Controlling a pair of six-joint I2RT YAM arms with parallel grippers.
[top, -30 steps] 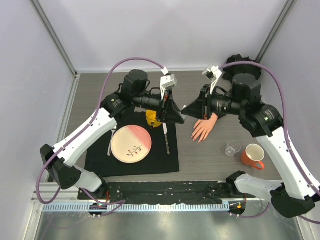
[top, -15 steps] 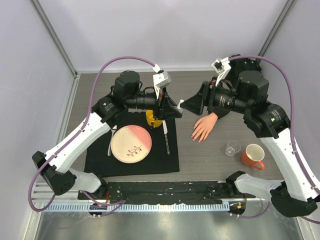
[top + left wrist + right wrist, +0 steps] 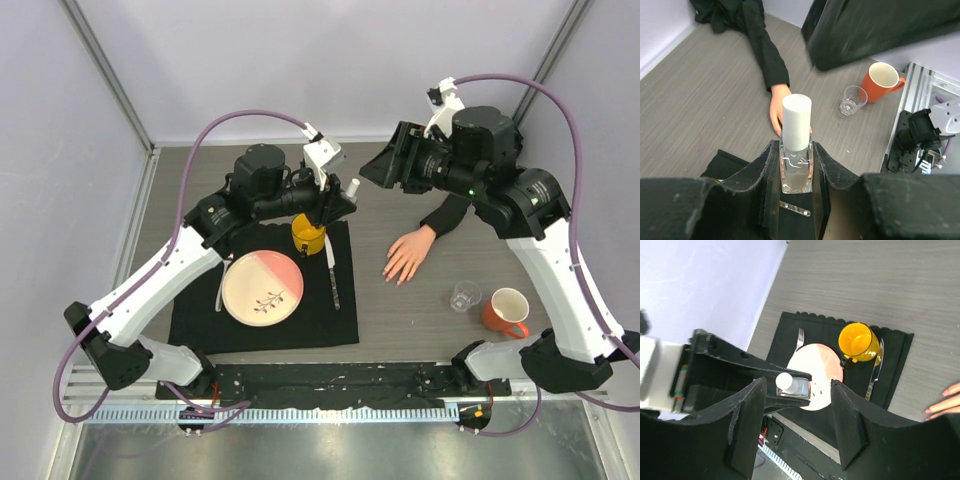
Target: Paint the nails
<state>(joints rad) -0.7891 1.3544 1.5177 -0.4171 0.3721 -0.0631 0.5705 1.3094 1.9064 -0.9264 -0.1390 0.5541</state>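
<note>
left gripper: clamping tight on small clear bottle, pinching the glass body from both sides, holding it up off the table
white cap: sitting on the bottle, sticking out past the left fingertips, pointing toward the right gripper
right gripper: hanging in the air with jaws spread wide, gripping nothing; facing the cap, sitting near it but apart in the top view
nails: lying at the fingertips of the mannequin hand, well below both grippers, touching neither; showing too small for telling paint
mannequin hand: resting back up on bare table just right of the placemat, spreading its fingers toward the near edge
black sleeve: running from the wrist back toward the far right, passing under the right arm
yellow mug: standing at the far edge of the placemat, sitting partly under the left gripper
plate: lying on the placemat, pink and cream, sitting just in front of the yellow mug
knife: lying on the placemat right of the plate
fork: lying on the placemat on the plate's other side
clear glass: standing on bare table right of the mannequin hand
orange mug: standing just beside the glass, toward the right edge
</note>
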